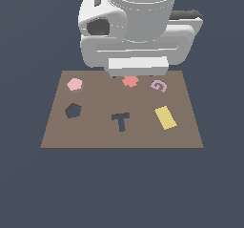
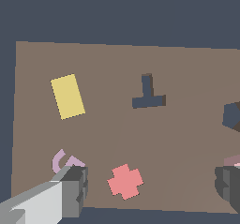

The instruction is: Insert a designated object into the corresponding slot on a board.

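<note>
The pale pink pentagonal block [image 1: 75, 84] lies on the brown board [image 1: 95, 131], at its far corner on the exterior view's left. The dark pentagonal slot [image 1: 73, 110] is just in front of it. My gripper [image 1: 137, 73] hangs over the board's far edge, above the redder scalloped piece [image 1: 130, 81], its fingers mostly hidden by the hand. In the wrist view the gripper [image 2: 152, 188] is open and empty. Its fingers [image 2: 72, 190] stand wide either side of the scalloped piece [image 2: 125, 181]. The slot [image 2: 232, 115] and a sliver of the block [image 2: 234, 161] show at the frame's edge.
A lilac G-shaped piece [image 1: 158, 86], a yellow rectangular block [image 1: 165, 117] and a dark T-shaped cut-out [image 1: 121, 121] are also on the board. The arm's white body [image 1: 133, 26] looms over the board's far side.
</note>
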Robot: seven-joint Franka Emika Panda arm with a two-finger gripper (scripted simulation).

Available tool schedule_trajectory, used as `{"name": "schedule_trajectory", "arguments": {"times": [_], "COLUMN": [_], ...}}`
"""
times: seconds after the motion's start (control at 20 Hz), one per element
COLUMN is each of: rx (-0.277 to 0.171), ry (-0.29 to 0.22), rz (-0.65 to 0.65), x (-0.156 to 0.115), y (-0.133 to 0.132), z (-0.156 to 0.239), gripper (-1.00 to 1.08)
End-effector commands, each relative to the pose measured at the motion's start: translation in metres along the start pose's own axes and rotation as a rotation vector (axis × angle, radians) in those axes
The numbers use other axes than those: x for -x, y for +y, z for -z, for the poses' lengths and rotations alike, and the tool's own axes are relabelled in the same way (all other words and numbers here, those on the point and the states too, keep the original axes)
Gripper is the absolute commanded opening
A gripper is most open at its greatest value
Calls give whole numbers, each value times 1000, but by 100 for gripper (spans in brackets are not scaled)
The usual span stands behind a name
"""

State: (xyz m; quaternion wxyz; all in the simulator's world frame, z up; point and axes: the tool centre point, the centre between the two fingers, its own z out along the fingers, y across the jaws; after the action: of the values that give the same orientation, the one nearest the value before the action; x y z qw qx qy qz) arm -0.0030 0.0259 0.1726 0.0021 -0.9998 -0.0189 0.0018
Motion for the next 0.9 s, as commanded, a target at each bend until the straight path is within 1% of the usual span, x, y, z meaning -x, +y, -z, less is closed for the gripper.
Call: {"name": "schedule_trajectory", "arguments": {"times": [0.0, 0.2, 0.4, 0.6, 0.85], "rx": [0, 0, 1, 2, 4], "ry": [0, 0, 0, 1, 2], "rz": [0, -1, -5, -12, -22], "x": [0, 2, 9, 21, 41], "y": [0, 6, 24, 54, 105], "z": [0, -4, -14, -33, -64], "gripper": [100, 100, 100, 100, 100]}}
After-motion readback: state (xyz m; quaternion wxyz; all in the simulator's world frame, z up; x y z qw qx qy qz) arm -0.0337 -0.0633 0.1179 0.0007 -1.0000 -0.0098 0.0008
